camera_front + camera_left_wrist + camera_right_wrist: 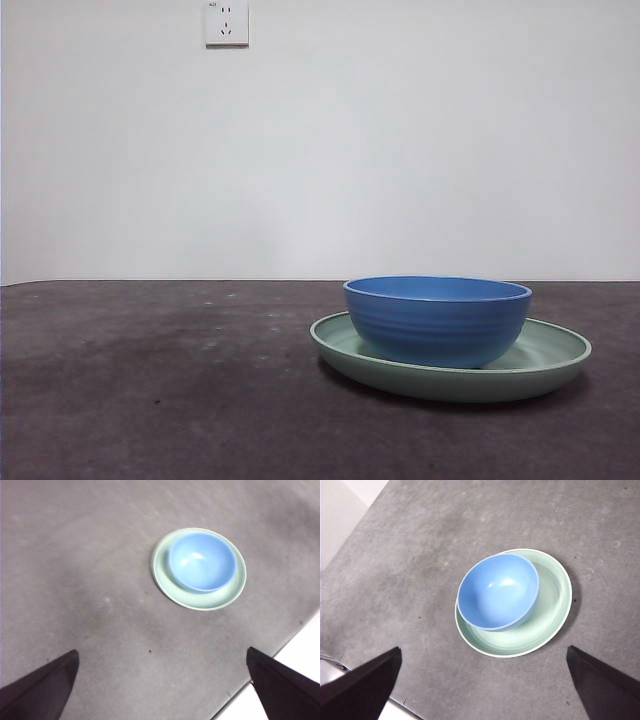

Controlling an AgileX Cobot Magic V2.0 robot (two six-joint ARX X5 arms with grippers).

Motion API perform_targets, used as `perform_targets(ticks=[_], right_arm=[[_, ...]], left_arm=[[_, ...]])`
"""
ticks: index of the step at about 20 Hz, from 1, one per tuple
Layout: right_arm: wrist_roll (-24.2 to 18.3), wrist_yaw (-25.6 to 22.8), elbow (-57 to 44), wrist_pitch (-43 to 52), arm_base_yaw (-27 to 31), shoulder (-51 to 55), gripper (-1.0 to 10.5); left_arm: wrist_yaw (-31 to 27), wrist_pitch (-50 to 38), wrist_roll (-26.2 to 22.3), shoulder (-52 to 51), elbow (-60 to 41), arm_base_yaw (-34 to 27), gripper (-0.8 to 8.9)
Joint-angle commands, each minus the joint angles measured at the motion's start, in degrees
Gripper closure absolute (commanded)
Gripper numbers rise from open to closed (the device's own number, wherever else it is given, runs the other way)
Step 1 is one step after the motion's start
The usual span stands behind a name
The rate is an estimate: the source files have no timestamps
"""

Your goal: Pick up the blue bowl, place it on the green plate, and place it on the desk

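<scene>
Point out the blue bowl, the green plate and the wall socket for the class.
blue bowl (438,325), front view, ridged outer wall.
green plate (545,350), front view, bare inner surface beside the bowl.
wall socket (226,22), front view, its white faceplate.

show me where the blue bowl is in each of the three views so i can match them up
Front view: the blue bowl sits right of centre, low in the picture, on the green plate.
Left wrist view: the bowl lies above centre, a little right, far beyond the open jaws.
Right wrist view: the bowl is near the middle, larger, off-centre on the plate.
Shared landmark: the green plate under the bowl, on the desk.
</scene>
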State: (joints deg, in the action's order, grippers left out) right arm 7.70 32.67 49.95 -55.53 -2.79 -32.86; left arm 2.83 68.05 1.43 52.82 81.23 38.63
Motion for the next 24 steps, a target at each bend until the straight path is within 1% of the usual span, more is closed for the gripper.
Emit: perform_targets(ticks=[1,2,5,7,9,15,21,24], right_arm=[[-0.22,-0.15,1.22,0.11,-0.09,-0.46,3.8],[-0.22,-0.13,1.22,0.04,-0.09,-0.76,3.8],[-0.24,-0.11,1.22,-0.74,-0.09,-1.57,3.8],[-0.24,0.33,1.22,-0.74,-0.09,-2.47,3.8],[-0.28,0.31,1.22,-0.74,-0.09,-3.5,3.8],[-0.61,0.07,1.22,-3.23,-0.09,-8.98,3.8],[-1.79,-0.52,1.22,-3.19,-0.09,-21.38,3.8],[-4.55,-5.62,1.22,-0.87,-0.11,-28.87,3.8]], left_arm=[[-0.33,-3.85,0.98,-8.44,-5.4,0.26,1.88],[-0.33,-4.79,1.11,-11.8,-8.17,0.26,1.88],[-0.26,-6.08,3.69,-19.74,-16.15,0.28,1.88],[-0.26,-6.36,4.44,-23.12,-20.46,0.26,1.88],[-0.26,-6.14,4.46,-24.55,-22.69,0.28,1.88],[-0.26,-6.6,4.37,-24.52,-22.69,0.28,1.88],[-0.26,-11.37,4.42,-24.52,-22.69,0.28,1.88],[-0.26,-12.26,4.44,-24.52,-22.69,0.28,1.88]])
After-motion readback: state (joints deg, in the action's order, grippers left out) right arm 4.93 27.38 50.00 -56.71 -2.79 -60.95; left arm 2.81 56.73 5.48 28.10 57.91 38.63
